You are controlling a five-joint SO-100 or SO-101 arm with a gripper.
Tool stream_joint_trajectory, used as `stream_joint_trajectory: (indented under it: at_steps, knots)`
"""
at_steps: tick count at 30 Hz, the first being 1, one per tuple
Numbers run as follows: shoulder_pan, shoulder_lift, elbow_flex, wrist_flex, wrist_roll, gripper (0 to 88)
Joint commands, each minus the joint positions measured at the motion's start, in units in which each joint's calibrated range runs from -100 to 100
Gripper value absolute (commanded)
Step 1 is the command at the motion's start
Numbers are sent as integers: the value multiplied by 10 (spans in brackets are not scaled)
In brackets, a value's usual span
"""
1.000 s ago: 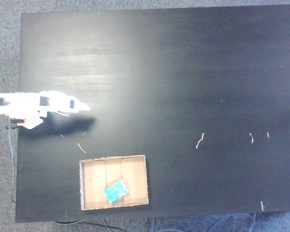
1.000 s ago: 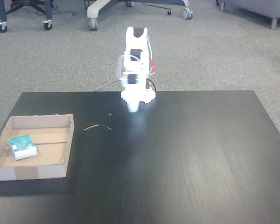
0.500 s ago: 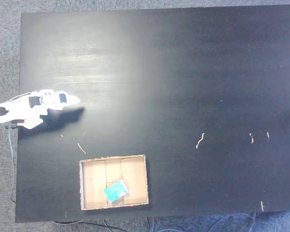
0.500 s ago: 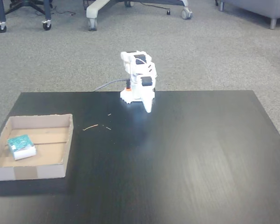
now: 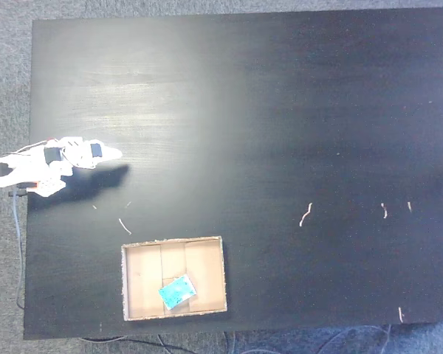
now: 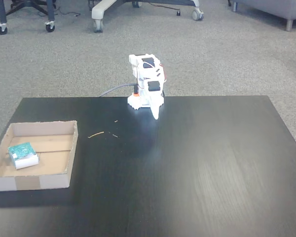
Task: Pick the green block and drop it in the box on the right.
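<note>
The teal green block (image 5: 177, 291) lies tilted on the floor of the tan cardboard box (image 5: 140, 276), near its lower wall in a fixed view. From the other fixed view the green block (image 6: 22, 153) rests in the far left part of the box (image 6: 54, 158). My white gripper (image 5: 112, 154) is folded back near the arm's base at the table's left edge, well away from the box, fingers together and holding nothing. In the other fixed view the gripper (image 6: 155, 114) points down at the table by the base.
Small pale scraps (image 5: 305, 214) lie scattered on the black table (image 5: 280, 110), and a thin twig (image 6: 95, 134) lies between the arm and the box. Grey carpet surrounds the table, with chair wheels (image 6: 103, 10) beyond.
The arm has folded back toward its base and swung slightly aside since a second ago; over the last half second it barely moved. The block stays in the box.
</note>
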Motion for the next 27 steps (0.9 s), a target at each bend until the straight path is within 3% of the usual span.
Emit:
stream_joint_trajectory:
  at_steps: [1, 27]
  knots:
    - [3, -5, 15, 3, -2, 2]
    - [5, -5, 15, 4, -4, 2]
